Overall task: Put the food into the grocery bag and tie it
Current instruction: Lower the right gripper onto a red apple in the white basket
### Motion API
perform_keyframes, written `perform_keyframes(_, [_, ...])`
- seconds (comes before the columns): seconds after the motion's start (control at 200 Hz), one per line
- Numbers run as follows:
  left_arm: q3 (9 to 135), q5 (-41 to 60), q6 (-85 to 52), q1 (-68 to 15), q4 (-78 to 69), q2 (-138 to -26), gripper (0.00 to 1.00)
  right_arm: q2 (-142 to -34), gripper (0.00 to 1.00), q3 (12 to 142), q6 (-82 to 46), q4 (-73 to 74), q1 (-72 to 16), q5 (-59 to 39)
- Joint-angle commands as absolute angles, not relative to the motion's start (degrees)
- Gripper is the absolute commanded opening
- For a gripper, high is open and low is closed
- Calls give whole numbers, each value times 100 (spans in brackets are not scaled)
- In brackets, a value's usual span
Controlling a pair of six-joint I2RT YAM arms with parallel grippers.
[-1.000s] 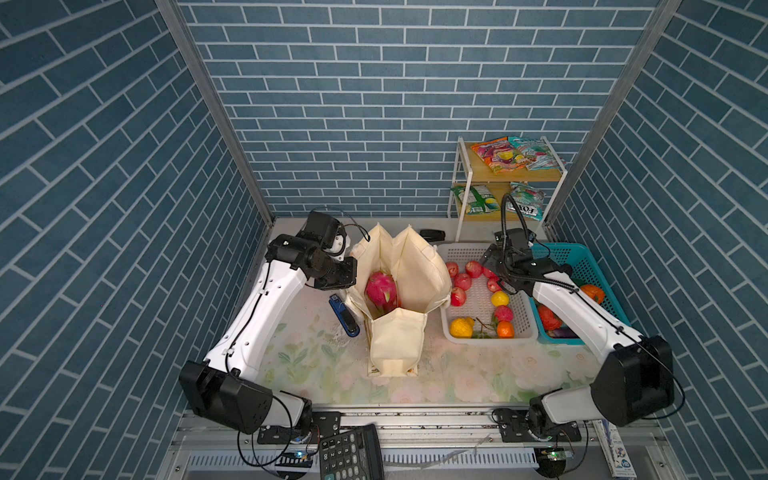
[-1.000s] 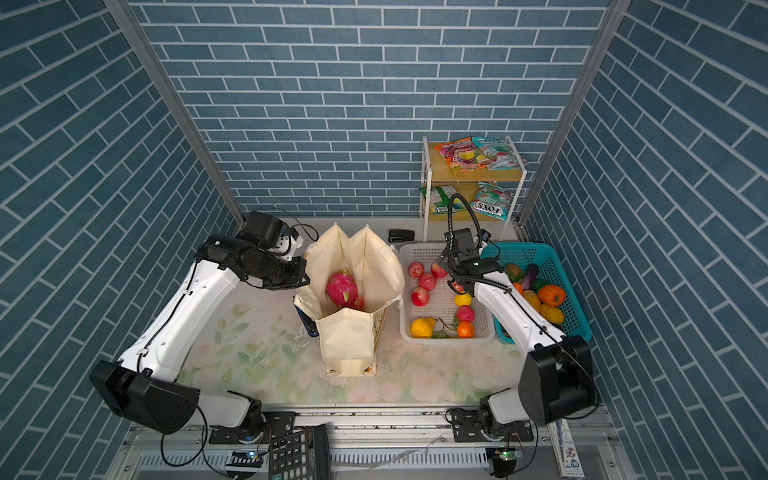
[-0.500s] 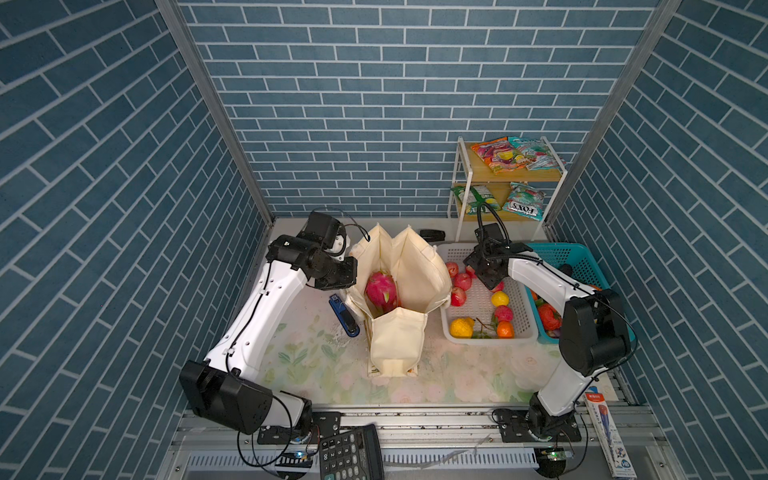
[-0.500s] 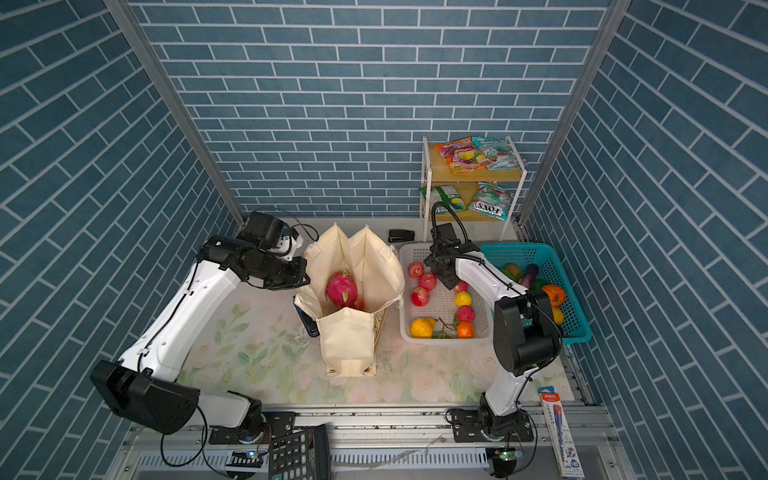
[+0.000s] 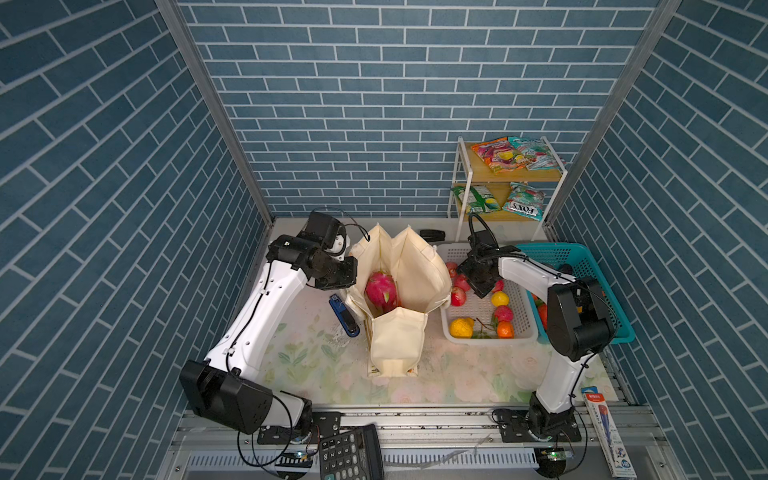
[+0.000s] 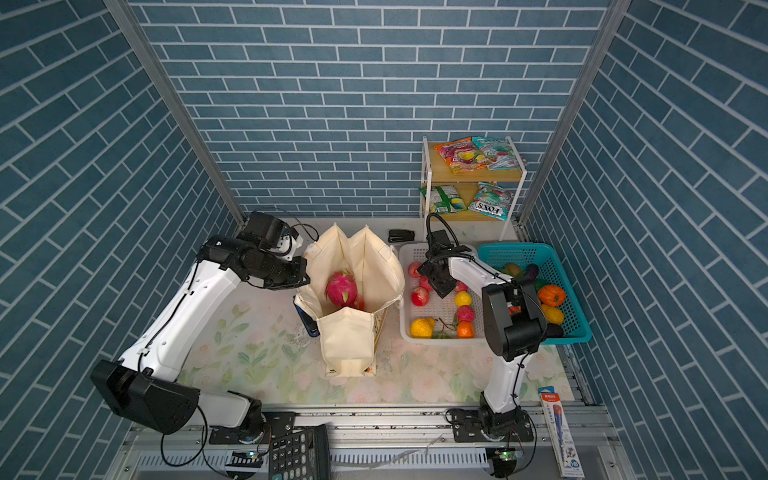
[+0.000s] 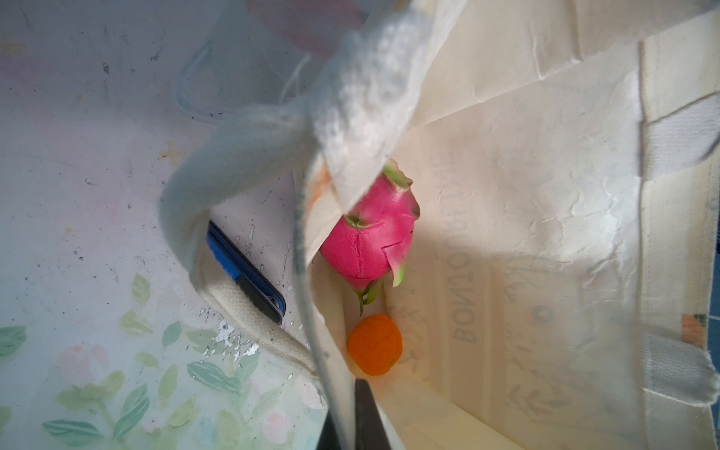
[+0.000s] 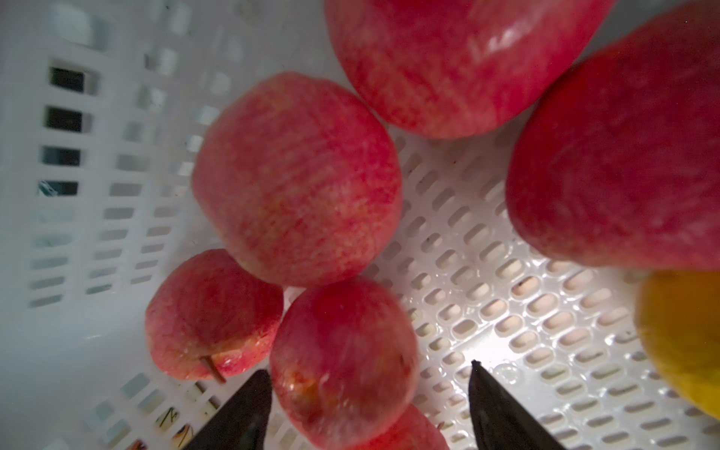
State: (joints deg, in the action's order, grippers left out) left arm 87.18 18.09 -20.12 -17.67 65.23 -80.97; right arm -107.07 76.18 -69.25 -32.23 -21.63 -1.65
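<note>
The cream grocery bag [image 5: 415, 266] [image 6: 374, 266] stands open mid-table, with a magenta dragon fruit [image 5: 380, 291] [image 6: 341, 289] [image 7: 370, 237] and a round orange fruit [image 7: 375, 345] inside. My left gripper [image 5: 347, 270] [image 6: 303, 274] [image 7: 348, 413] is shut on the bag's left rim. My right gripper [image 5: 478, 286] [image 6: 440, 289] [image 8: 369, 370] hangs open low in the white basket [image 5: 486, 336] [image 6: 440, 338], its fingers either side of a red apple [image 8: 343, 358]; one finger is at the apple's side, the other stands apart. Snack packets [image 5: 515, 153] [image 6: 478, 153] lie on the shelf.
Several more apples, a yellow fruit [image 5: 500, 298] and an orange [image 5: 505, 330] lie in the white basket. A teal basket [image 5: 590, 266] with vegetables stands right of it. A blue stapler [image 5: 344, 316] [image 7: 245, 272] lies against the bag's left side, and a black stapler [image 5: 432, 235] behind the bag.
My right arm has folded in, and its gripper has come forward and down among the apples in the white basket. The left arm and the bag have stayed put.
</note>
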Motion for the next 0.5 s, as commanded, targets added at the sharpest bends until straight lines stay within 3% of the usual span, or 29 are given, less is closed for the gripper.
perform_keyframes(0.0, [8767,1828,-2005,-1837,6557,-8167,4,-10866,80,7614,-7138,-3230,-2170,-259])
perform_keyframes(0.495, [8928,1775,-1975,-1832,6693,-8211,4,-11050,73,7669,-6895,-3340,-2161,-133])
